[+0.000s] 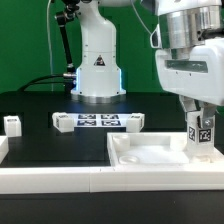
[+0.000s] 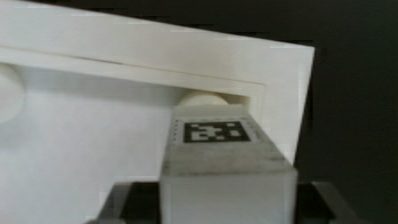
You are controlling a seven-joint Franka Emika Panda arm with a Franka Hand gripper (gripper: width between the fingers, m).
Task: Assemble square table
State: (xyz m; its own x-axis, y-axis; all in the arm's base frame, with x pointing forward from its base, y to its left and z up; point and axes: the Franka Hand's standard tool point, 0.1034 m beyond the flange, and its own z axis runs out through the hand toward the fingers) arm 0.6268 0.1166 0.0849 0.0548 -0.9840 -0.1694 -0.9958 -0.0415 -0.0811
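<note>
The white square tabletop [image 1: 160, 155] lies at the front on the exterior view's right, rims up. My gripper [image 1: 202, 125] is shut on a white tagged leg [image 1: 203, 131] and holds it upright over the tabletop's corner on the exterior view's right. In the wrist view the leg [image 2: 219, 150] fills the space between my fingers and points at a round socket [image 2: 210, 99] in the tabletop's corner [image 2: 267, 80]. Loose legs lie on the black table: one [image 1: 12, 124] at the exterior view's left, two more [image 1: 63, 121] [image 1: 134, 122] beside the marker board.
The marker board [image 1: 98, 121] lies flat in front of the robot's white base [image 1: 98, 70]. Long white border bars [image 1: 60, 180] run along the front edge. The backdrop is green.
</note>
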